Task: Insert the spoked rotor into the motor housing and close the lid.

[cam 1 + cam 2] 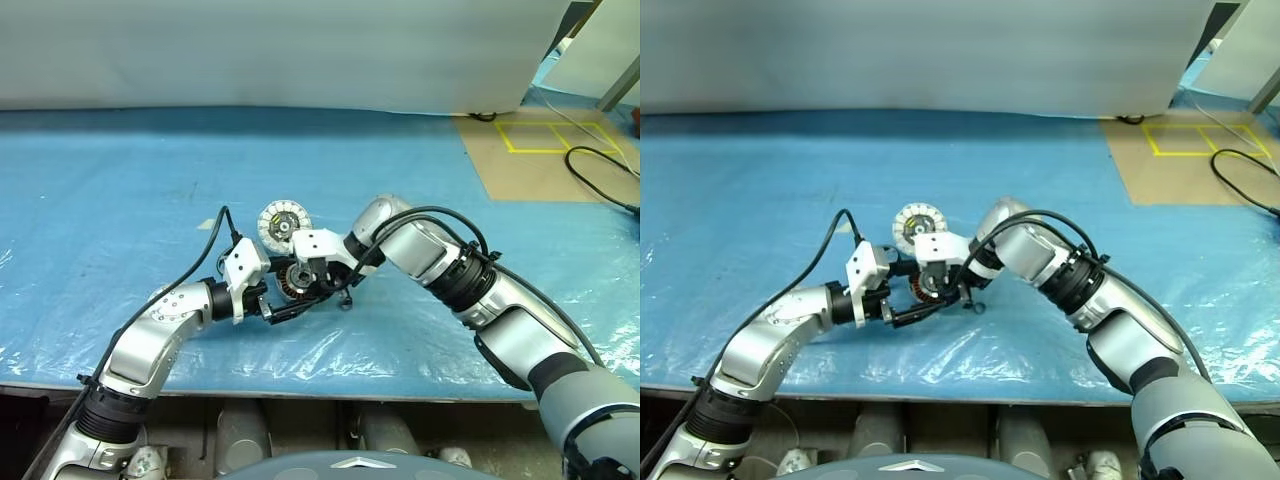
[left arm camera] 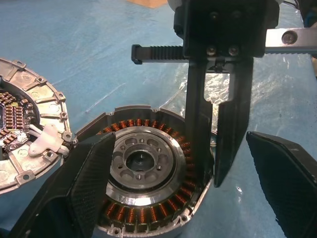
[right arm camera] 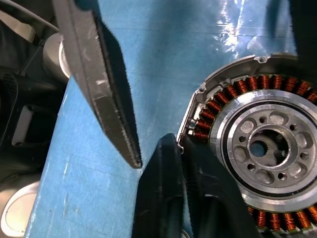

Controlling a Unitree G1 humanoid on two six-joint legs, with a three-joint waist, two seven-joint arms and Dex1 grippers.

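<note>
Head views: housing [image 1: 296, 281] on blue sheet [image 1: 120, 180], mid-table, between both grippers. Lid [image 1: 281, 226] flat just behind it, segmented face up. Left gripper [image 1: 272, 300] spread wide around housing's near side.

Left wrist view: housing [image 2: 143, 173] shows copper windings and silver hub. One left finger [image 2: 81, 186] overlaps its rim. Right gripper [image 2: 218, 134] stands at far rim, fingers nearly together, nothing seen held. Lid [image 2: 25, 144] alongside.

Right wrist view: housing [image 3: 257, 148] open-topped.

Handling: housing rigid, likely heavy; windings delicate. Grip outer wall only.
</note>
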